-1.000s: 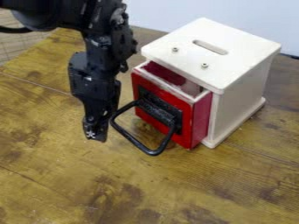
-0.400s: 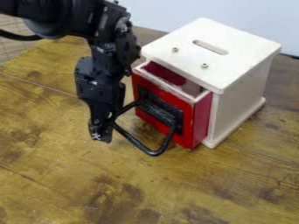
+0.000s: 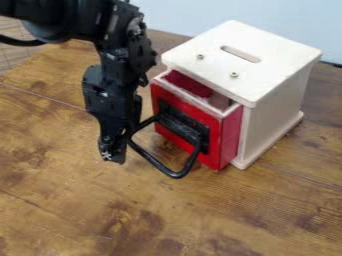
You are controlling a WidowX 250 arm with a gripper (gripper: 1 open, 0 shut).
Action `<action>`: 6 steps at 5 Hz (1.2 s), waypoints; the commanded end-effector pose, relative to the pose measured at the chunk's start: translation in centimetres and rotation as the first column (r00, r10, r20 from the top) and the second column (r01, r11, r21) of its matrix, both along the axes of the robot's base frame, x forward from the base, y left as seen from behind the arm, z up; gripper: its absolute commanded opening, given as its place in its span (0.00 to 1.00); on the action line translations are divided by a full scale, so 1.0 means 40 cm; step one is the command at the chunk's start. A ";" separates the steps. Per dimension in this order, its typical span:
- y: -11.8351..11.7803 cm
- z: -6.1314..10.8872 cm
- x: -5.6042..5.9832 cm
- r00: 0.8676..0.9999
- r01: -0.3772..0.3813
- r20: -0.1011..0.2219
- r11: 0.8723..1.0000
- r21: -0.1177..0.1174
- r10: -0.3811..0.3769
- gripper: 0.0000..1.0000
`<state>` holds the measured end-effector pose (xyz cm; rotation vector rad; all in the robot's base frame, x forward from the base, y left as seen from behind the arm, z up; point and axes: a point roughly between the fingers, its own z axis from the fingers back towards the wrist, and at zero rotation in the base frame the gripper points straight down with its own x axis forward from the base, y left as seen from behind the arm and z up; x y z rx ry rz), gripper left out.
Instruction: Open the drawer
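Note:
The drawer (image 3: 221, 128) has a red front and sits in a small white cube-shaped box (image 3: 274, 95). It stands pulled out a little, with a dark gap showing behind its top edge. Its big black loop handle (image 3: 171, 160) slopes forward and down toward the table. My gripper (image 3: 110, 152) hangs from the black arm (image 3: 114, 70), pointing down just left of the handle's left corner. Its fingers form one narrow tip, shut, with nothing seen between them. Whether the tip touches the handle I cannot tell.
The box's top has a slot (image 3: 242, 53) and two small screws. A worn wooden table (image 3: 201, 215) extends in front and to the left. The arm's bulk fills the upper left.
The gripper tip drifted slightly right toward the handle, then slightly back left. The drawer and its handle have kept their place.

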<state>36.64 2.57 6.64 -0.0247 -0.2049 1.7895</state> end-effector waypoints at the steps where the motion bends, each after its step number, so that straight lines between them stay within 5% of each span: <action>1: 0.005 0.056 -0.005 0.995 0.086 0.058 0.996 -0.020 -0.085 1.00; 2: 0.017 0.032 -0.014 0.988 0.145 0.053 0.989 -0.028 -0.144 1.00; 4: 0.039 -0.019 0.035 0.976 0.218 0.038 0.975 -0.041 -0.216 1.00; 6: 0.047 -0.010 0.030 0.953 0.303 0.024 0.952 -0.047 -0.302 1.00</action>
